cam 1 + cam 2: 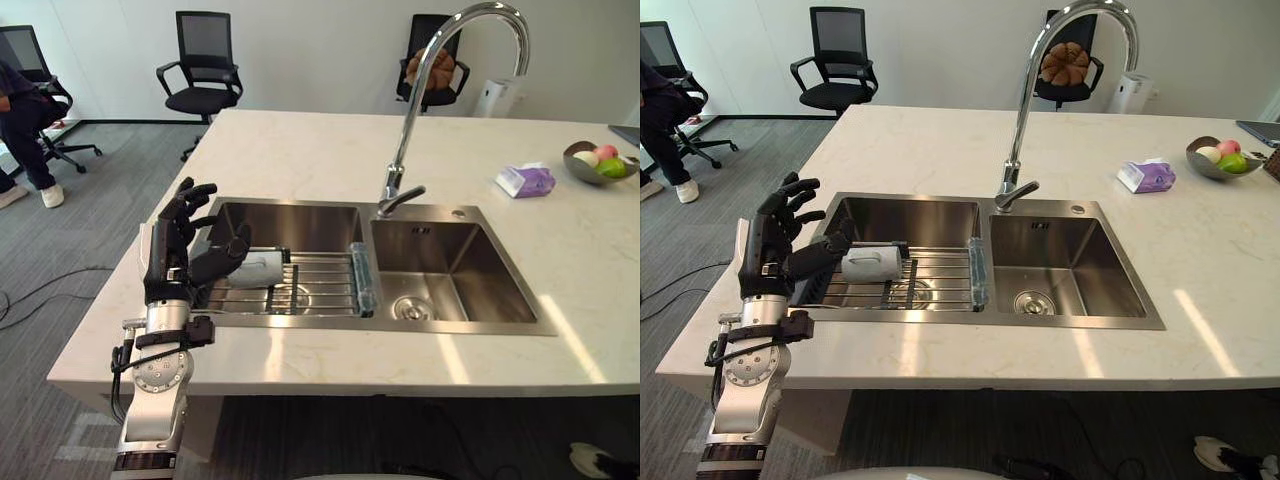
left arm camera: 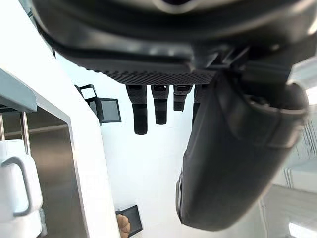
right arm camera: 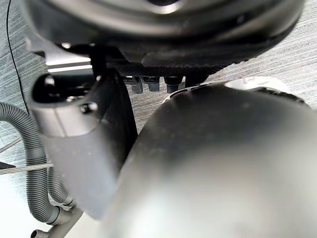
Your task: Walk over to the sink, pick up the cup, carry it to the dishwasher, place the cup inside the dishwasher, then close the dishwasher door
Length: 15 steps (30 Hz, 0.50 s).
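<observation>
Left hand [image 1: 172,250] stands upright at the left rim of the sink [image 1: 300,322], spread wide and empty. Cup [image 1: 872,264] lies sideways on the rack [image 1: 940,280] in the left basin, just beside the thumb. Approach appears complete; grasp, carry, placement and door closing remain. Right hand [image 3: 163,39] hangs above the floor, fully open.

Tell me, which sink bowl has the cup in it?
The left bowl, beside the left hand. The white cup lies on its side on the wire rack there; the right bowl holds just its drain.
</observation>
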Tool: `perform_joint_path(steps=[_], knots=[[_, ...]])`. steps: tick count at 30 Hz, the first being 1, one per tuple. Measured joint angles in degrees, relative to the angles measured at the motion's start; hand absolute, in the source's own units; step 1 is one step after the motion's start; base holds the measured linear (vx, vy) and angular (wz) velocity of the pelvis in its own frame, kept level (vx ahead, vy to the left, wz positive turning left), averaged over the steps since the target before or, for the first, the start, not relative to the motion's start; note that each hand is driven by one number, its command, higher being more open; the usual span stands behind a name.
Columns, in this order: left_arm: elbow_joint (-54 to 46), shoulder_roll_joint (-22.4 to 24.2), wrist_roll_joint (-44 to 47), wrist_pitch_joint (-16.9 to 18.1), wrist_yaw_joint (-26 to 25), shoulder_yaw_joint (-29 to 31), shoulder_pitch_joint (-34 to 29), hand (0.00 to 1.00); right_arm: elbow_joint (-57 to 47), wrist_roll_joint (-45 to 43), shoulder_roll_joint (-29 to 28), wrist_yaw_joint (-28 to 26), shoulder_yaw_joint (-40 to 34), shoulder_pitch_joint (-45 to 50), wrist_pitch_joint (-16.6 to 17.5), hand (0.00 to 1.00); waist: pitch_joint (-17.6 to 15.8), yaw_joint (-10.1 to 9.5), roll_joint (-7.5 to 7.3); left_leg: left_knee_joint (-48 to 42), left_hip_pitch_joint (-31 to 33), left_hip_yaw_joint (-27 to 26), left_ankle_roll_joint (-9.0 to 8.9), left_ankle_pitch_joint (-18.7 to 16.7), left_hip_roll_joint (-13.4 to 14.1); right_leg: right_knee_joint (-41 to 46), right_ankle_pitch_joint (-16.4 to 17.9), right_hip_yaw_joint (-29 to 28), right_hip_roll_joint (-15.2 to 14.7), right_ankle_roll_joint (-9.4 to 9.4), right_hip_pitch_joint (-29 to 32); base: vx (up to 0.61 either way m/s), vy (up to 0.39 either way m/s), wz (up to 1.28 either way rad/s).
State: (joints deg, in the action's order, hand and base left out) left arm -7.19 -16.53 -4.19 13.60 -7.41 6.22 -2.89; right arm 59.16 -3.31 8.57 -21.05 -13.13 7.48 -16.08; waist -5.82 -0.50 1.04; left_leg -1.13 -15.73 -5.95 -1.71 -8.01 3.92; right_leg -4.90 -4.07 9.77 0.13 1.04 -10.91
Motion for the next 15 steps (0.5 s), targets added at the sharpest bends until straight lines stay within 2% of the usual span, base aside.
perform_joint_path(steps=[8, 15], knots=[[0.0, -3.6, -19.1, -0.1, 0.0, -5.1, 0.3, 1.0, -0.1, 0.0, 0.0, 0.2, 0.3, -0.2, -0.1, 1.0, 0.1, 0.53, 0.23, 0.0, 0.0, -0.5, 0.02, 0.0, 0.0, 0.0, -0.2, -0.4, 0.0, -0.01, 0.3, -0.01, 0.002, -0.02], [0.2, -6.7, -30.4, -0.1, 0.7, -10.4, 1.9, 1.0, -0.3, 0.0, 0.3, 0.7, 1.3, -0.6, -0.3, 1.0, 0.0, 1.25, 0.37, 0.0, 0.2, -1.2, 0.03, 0.0, -0.1, 0.0, -0.5, -1.1, 0.0, 0.03, 0.8, -0.03, 0.002, -0.05]])
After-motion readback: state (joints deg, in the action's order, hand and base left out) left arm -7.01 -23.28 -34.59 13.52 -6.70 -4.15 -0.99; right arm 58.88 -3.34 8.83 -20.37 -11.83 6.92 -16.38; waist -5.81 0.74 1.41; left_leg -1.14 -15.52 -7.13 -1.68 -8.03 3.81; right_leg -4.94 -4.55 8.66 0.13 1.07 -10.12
